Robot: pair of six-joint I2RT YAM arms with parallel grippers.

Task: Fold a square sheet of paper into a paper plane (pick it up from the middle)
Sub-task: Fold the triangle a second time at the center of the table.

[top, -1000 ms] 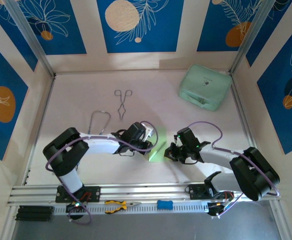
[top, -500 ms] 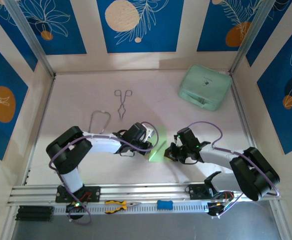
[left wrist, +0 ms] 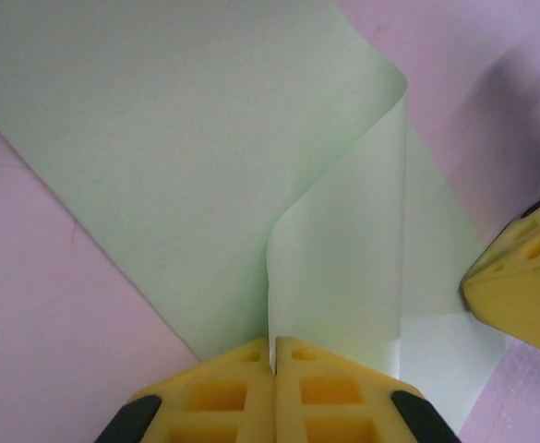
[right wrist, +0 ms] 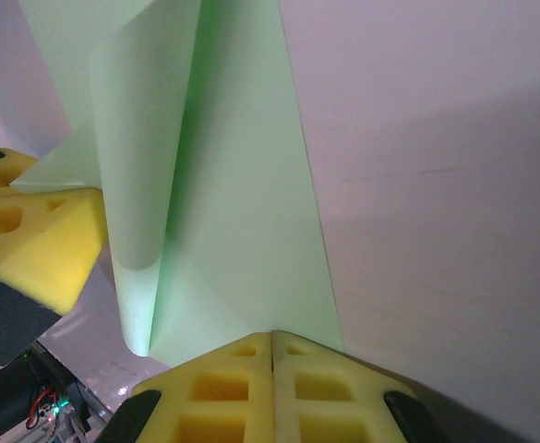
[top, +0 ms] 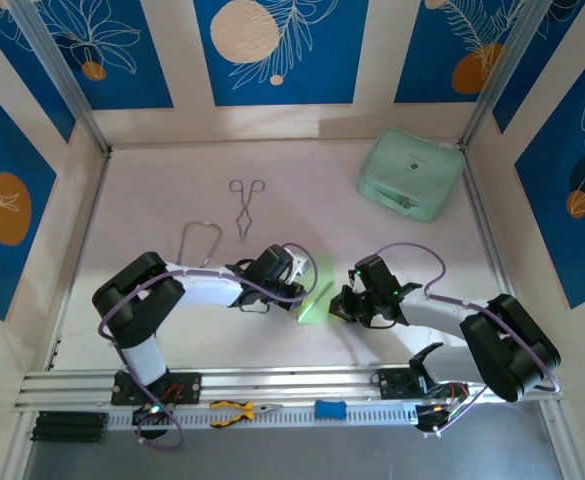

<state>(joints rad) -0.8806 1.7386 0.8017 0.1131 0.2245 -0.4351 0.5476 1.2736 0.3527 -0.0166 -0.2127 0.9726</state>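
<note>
The light-green square sheet of paper [top: 314, 298] lies on the table between my two grippers, with one flap curled upward. In the left wrist view the sheet [left wrist: 159, 138] runs into my left gripper [left wrist: 274, 343], which is shut on the raised flap's edge. The right gripper [right wrist: 272, 337] is shut, its tips resting on the flat part of the sheet [right wrist: 242, 185] where a crease ends. From above, the left gripper [top: 305, 288] and right gripper [top: 340, 305] face each other across the paper. The paper plane is not finished yet.
A mint-green case [top: 412, 173] stands at the back right. Metal tongs [top: 246, 205] and a bent metal loop [top: 200, 240] lie at the back left. Pliers [top: 242, 411] and a blue tool [top: 330, 409] rest on the front rail.
</note>
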